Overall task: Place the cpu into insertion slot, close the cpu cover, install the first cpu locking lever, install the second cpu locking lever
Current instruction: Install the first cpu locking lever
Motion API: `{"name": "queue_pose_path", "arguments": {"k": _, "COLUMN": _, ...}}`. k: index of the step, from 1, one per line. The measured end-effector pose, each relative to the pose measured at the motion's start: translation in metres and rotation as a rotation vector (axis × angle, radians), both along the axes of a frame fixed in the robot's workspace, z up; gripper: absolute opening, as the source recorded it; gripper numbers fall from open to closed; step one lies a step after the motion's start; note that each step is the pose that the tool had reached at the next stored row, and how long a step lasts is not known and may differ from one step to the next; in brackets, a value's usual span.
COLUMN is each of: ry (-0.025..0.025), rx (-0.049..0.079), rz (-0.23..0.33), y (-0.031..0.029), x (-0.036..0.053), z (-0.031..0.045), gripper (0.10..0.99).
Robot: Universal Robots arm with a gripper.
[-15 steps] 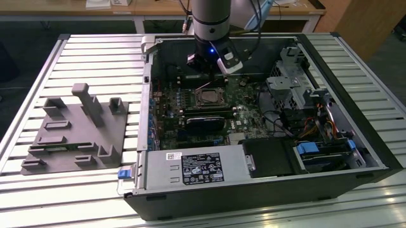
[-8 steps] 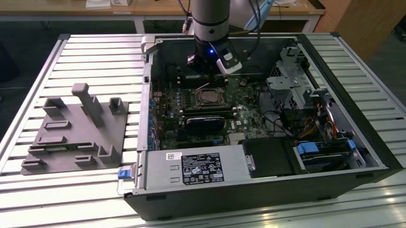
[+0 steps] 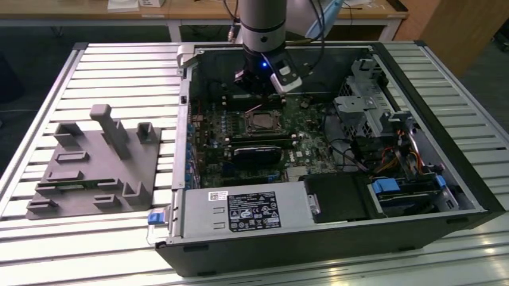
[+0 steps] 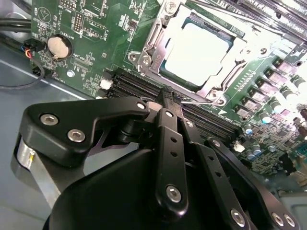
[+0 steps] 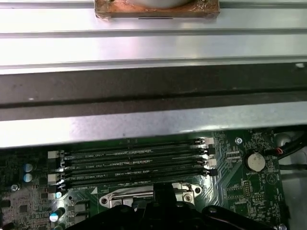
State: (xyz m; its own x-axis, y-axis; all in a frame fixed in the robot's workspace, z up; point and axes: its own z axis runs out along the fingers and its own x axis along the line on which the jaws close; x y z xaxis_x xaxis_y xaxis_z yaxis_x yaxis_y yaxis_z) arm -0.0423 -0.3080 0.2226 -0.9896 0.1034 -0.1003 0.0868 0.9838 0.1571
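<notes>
One cpu (image 4: 194,48) sat in the one slot (image 3: 261,122), one cover (image 4: 154,40) lying flat around it. The gripper (image 4: 168,97), jaws seemingly closed, hung just beside the slot over four memory slots (image 5: 134,165).

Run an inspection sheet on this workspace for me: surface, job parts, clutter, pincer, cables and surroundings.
Surface: slatted metal table, carrying the open computer case.
Job's things: the cpu sits in the insertion slot; the cpu cover appears to lie down around it as a frame.
Clutter: grey fixture block on the table, at the exterior view's left of the case.
Grippers: the pincer is low over the board, between the socket and the memory slots; contact cannot be told.
Cables: wire bundle inside the case, at the exterior view's right.
Surroundings: wooden bench behind the table.
</notes>
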Motion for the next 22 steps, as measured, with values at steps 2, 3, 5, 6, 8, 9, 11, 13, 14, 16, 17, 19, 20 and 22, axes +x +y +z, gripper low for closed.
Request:
{"name": "queue_pose_path", "arguments": {"k": 2, "ry": 0.0, "rx": -0.001, "rz": 0.0, "y": 0.0013, "x": 0.0, "z": -0.0003, "gripper": 0.106}}
{"name": "queue_pose_path", "arguments": {"k": 3, "ry": 0.0001, "rx": -0.001, "rz": 0.0, "y": 0.0014, "x": 0.0, "z": -0.0003, "gripper": 0.106}}
{"name": "queue_pose_path", "arguments": {"k": 5, "ry": 0.0, "rx": -0.001, "rz": 0.001, "y": 0.0014, "x": -0.0001, "z": -0.0003, "gripper": 0.106}}
{"name": "queue_pose_path", "arguments": {"k": 6, "ry": -0.0003, "rx": -0.001, "rz": 0.002, "y": 0.0014, "x": -0.0005, "z": -0.0004, "gripper": 0.106}}
{"name": "queue_pose_path", "arguments": {"k": 8, "ry": -0.0094, "rx": -0.001, "rz": 0.002, "y": 0.0014, "x": -0.0023, "z": -0.0012, "gripper": 0.106}}
{"name": "queue_pose_path", "arguments": {"k": 9, "ry": -0.0176, "rx": -0.001, "rz": 0.002, "y": 0.0014, "x": -0.0038, "z": -0.002, "gripper": 0.106}}
{"name": "queue_pose_path", "arguments": {"k": 11, "ry": -0.0332, "rx": -0.001, "rz": 0.002, "y": 0.0014, "x": -0.0071, "z": -0.0036, "gripper": 0.106}}
{"name": "queue_pose_path", "arguments": {"k": 13, "ry": -0.0465, "rx": -0.001, "rz": 0.002, "y": 0.0015, "x": -0.0099, "z": -0.0054, "gripper": 0.106}}
{"name": "queue_pose_path", "arguments": {"k": 14, "ry": -0.0512, "rx": -0.001, "rz": 0.002, "y": 0.0014, "x": -0.0114, "z": -0.0061, "gripper": 0.106}}
{"name": "queue_pose_path", "arguments": {"k": 16, "ry": -0.0581, "rx": -0.001, "rz": 0.002, "y": 0.0015, "x": -0.0138, "z": -0.0071, "gripper": 0.106}}
{"name": "queue_pose_path", "arguments": {"k": 17, "ry": -0.0613, "rx": -0.001, "rz": 0.002, "y": 0.0015, "x": -0.0146, "z": -0.0076, "gripper": 0.106}}
{"name": "queue_pose_path", "arguments": {"k": 19, "ry": -0.0686, "rx": -0.001, "rz": 0.002, "y": 0.0015, "x": -0.0163, "z": -0.0084, "gripper": 0.106}}
{"name": "queue_pose_path", "arguments": {"k": 20, "ry": -0.0719, "rx": -0.002, "rz": 0.002, "y": 0.0016, "x": -0.0171, "z": -0.0087, "gripper": 0.106}}
{"name": "queue_pose_path", "arguments": {"k": 22, "ry": -0.0772, "rx": -0.004, "rz": 0.002, "y": 0.0017, "x": -0.0185, "z": -0.009, "gripper": 0.106}}
